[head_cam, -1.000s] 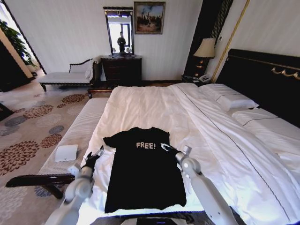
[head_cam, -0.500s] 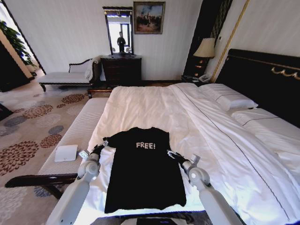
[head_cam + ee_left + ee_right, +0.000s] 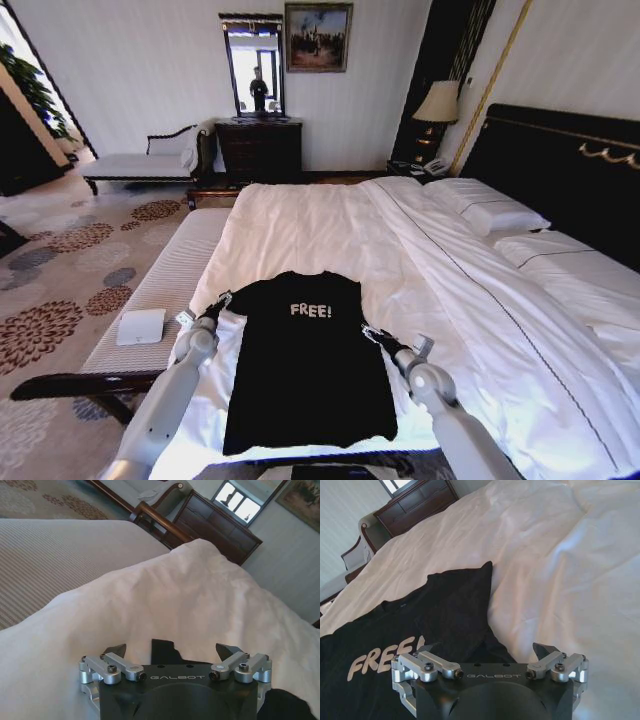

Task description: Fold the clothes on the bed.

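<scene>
Here the T-shirt lies flat on the bed, chest up, its "FREE!" lettering toward the far end and its hem toward me. It sits on the white duvet near the bed's close edge, small against all that bedding.

My left gripper is at the shirt's left sleeve, low over the duvet. Its jaws are spread wide; in my left wrist view the two dark fingertips stand well apart, with a black corner of the sleeve showing between them and white duvet beyond. Whether the tips touch the cloth I cannot tell.

My right gripper is at the right sleeve, just at the edge where black cloth meets white. Its jaws are spread too: my right wrist view shows the tips apart, one over the sleeve and the other over the duvet. The sleeve there is rumpled into a pointed fold, and part of the lettering reads beside it.

A striped bench runs along the bed's left side with a white box on it. A dresser and mirror stand against the far wall, and pillows lie by the dark headboard.
</scene>
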